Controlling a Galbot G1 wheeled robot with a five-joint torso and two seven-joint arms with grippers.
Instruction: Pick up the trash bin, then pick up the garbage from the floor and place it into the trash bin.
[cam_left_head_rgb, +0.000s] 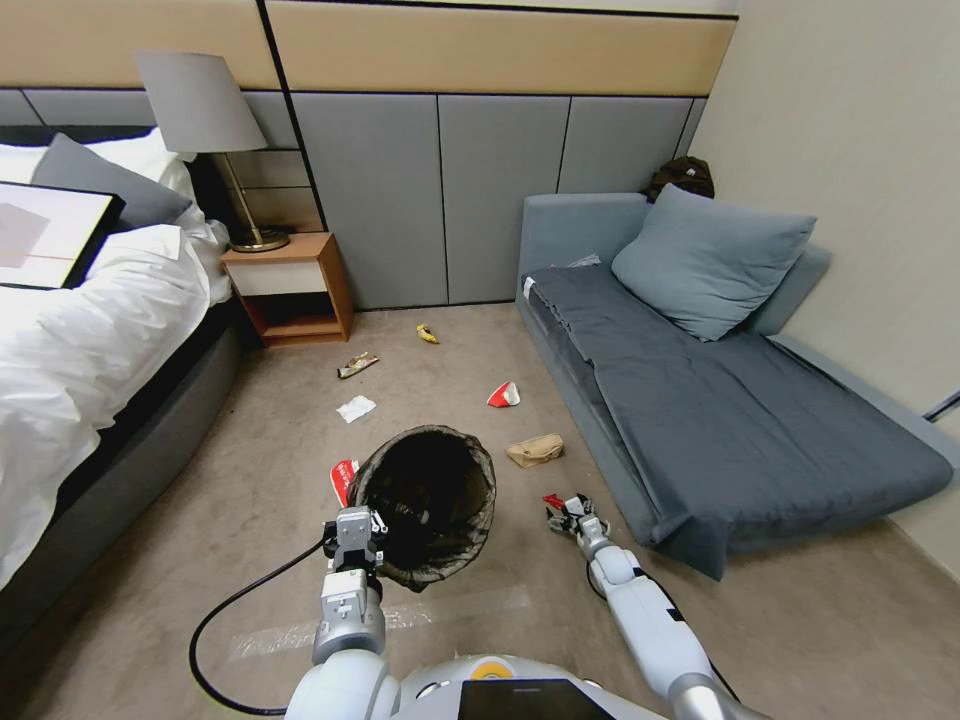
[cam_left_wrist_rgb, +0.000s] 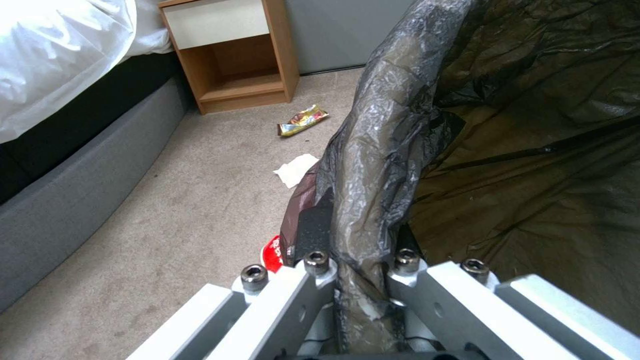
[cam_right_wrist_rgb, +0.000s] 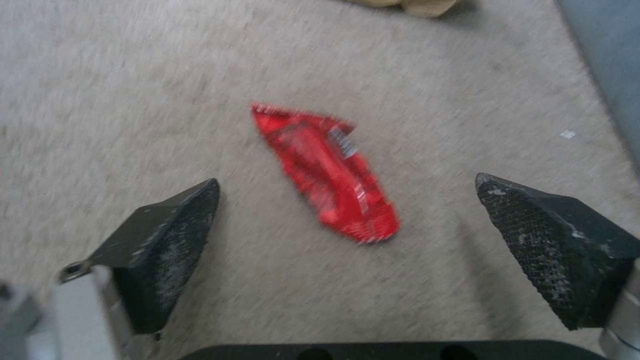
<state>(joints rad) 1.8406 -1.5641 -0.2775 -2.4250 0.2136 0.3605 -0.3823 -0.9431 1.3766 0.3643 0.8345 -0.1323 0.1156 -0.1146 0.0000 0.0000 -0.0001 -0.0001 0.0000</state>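
left gripper (cam_left_wrist_rgb: 353, 260) is clamped on the lined rim of the trash bin (cam_left_head_rgb: 425, 500), held near mid-carpet. right gripper (cam_right_wrist_rgb: 347, 225) hangs spread wide over a red wrapper (cam_right_wrist_rgb: 327, 175) near the sofa's front edge. step: garbage pickup. next: lower, then close squarely.

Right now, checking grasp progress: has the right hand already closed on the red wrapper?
No, the right hand is open, its fingers apart either side of the red wrapper lying on the carpet.
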